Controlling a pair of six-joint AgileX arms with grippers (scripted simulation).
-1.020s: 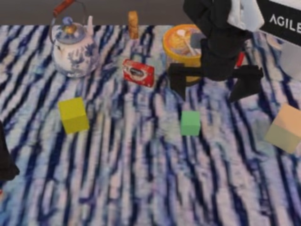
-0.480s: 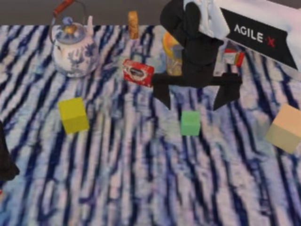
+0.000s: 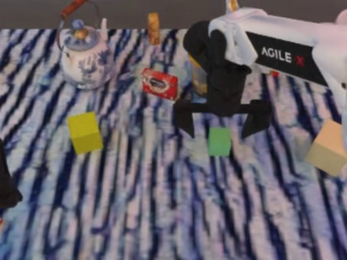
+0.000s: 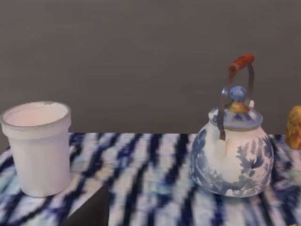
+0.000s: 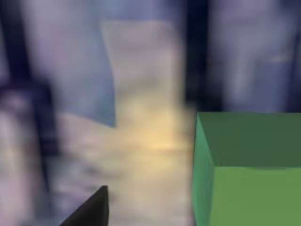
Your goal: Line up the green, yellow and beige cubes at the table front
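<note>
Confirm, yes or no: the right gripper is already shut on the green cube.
No. The right gripper hangs open, fingers spread wider than the green cube.

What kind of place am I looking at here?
Probably a simulated tabletop test scene, not a real room: a zebra-streaked table holding plain coloured cubes such as the green cube, a teapot, and a blank grey backdrop.

A white cup stands on the striped bench. Well apart from it stands a blue-and-white kettle with a wire handle and a reddish grip. A small tan thing shows at the edge, just beside the kettle. A dark part shows near the cup.
</note>
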